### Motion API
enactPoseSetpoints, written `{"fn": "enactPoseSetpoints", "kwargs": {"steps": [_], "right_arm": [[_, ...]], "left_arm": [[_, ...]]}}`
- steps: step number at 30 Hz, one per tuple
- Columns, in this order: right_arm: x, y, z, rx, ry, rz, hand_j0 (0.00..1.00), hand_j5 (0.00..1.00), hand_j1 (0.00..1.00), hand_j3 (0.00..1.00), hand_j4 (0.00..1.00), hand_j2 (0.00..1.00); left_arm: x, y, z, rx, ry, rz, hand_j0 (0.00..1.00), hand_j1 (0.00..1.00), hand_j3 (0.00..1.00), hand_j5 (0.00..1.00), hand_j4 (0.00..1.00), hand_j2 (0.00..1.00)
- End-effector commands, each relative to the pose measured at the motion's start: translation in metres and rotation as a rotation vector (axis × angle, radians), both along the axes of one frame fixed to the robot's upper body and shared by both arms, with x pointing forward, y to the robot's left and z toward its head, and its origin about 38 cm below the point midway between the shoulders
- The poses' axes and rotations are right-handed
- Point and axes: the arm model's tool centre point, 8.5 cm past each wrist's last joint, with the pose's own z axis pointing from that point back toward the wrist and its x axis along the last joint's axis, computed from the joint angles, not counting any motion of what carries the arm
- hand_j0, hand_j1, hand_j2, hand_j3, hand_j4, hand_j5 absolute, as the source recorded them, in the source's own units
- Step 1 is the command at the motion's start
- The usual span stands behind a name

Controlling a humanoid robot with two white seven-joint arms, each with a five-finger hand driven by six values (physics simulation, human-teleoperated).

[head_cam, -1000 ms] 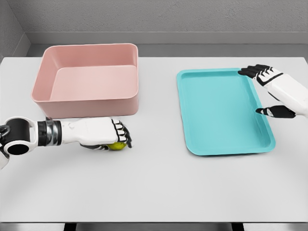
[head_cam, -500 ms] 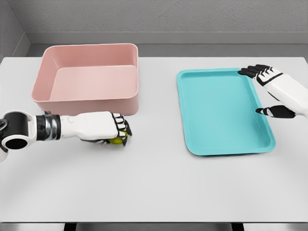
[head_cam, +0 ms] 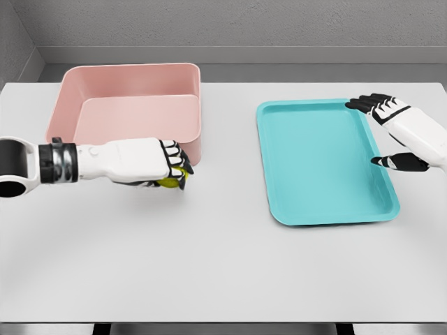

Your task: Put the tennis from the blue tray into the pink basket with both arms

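Left hand [head_cam: 150, 164] fingers clenched the tennis ball [head_cam: 170, 181] low beside the pink basket [head_cam: 126, 115]; it risked striking the wall

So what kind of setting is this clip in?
Most likely a bare simulated tabletop test cell: a plain white table against a grey wall, holding only a pink basket and a blue tray.

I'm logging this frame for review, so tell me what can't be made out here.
Head view only:
- Tennis ball: mostly covered by the left robot hand; only a yellow-green sliver shows.
- Pink basket: lower front wall hidden behind that hand.
- Right robot hand: arm cut off by the right edge, above the blue tray.
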Motion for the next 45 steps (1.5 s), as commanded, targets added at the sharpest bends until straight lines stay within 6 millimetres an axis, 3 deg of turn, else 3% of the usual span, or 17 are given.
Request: {"fn": "enactPoseSetpoints", "kwargs": {"steps": [1,8,19,26,33,34,35,36,42,45], "right_arm": [[0.000,0.000,0.000,0.008,0.001,-0.001,1.00,1.00,1.00,1.00,1.00,1.00],[0.000,-0.001,0.000,0.006,0.001,0.000,1.00,1.00,1.00,1.00,1.00,1.00],[-0.002,-0.006,0.000,0.007,0.003,-0.015,1.00,1.00,1.00,1.00,1.00,1.00],[-0.003,-0.007,-0.001,0.008,0.004,-0.019,1.00,1.00,1.00,1.00,1.00,1.00],[-0.003,-0.009,-0.003,0.008,0.012,-0.022,1.00,1.00,1.00,1.00,1.00,1.00],[-0.003,-0.009,-0.003,0.008,0.012,-0.022,1.00,1.00,1.00,1.00,1.00,1.00],[-0.003,-0.009,-0.002,0.009,0.010,-0.023,1.00,1.00,1.00,1.00,1.00,1.00],[-0.003,-0.009,-0.002,0.009,0.010,-0.023,1.00,1.00,1.00,1.00,1.00,1.00],[-0.003,-0.009,-0.002,0.008,0.010,-0.024,1.00,1.00,1.00,1.00,1.00,1.00],[-0.003,-0.008,-0.002,0.008,0.007,-0.021,1.00,1.00,1.00,1.00,1.00,1.00]], "left_arm": [[0.001,0.004,0.003,-0.012,0.012,0.012,0.54,0.54,0.54,0.54,0.54,0.54],[0.016,0.008,0.019,-0.023,-0.018,0.038,0.54,0.54,0.54,0.54,0.54,0.54],[0.064,0.020,0.031,-0.041,-0.037,0.152,0.54,0.54,0.54,0.54,0.54,0.54],[0.090,0.038,0.029,-0.042,-0.022,0.248,0.54,0.54,0.54,0.54,0.54,0.54],[0.118,0.041,0.025,-0.066,0.004,0.325,0.57,0.57,0.57,0.57,0.57,0.57],[0.119,0.041,0.027,-0.065,-0.001,0.326,0.65,0.65,0.65,0.65,0.65,0.65],[0.120,0.044,0.028,-0.072,0.000,0.335,0.87,0.87,0.87,0.87,0.87,0.87],[0.121,0.045,0.028,-0.082,0.005,0.341,1.00,1.00,1.00,1.00,1.00,1.00],[0.120,0.043,0.032,-0.111,0.012,0.337,1.00,1.00,1.00,1.00,1.00,1.00],[0.117,0.067,0.041,-0.148,0.023,0.377,1.00,1.00,1.00,1.00,1.00,1.00]]}}
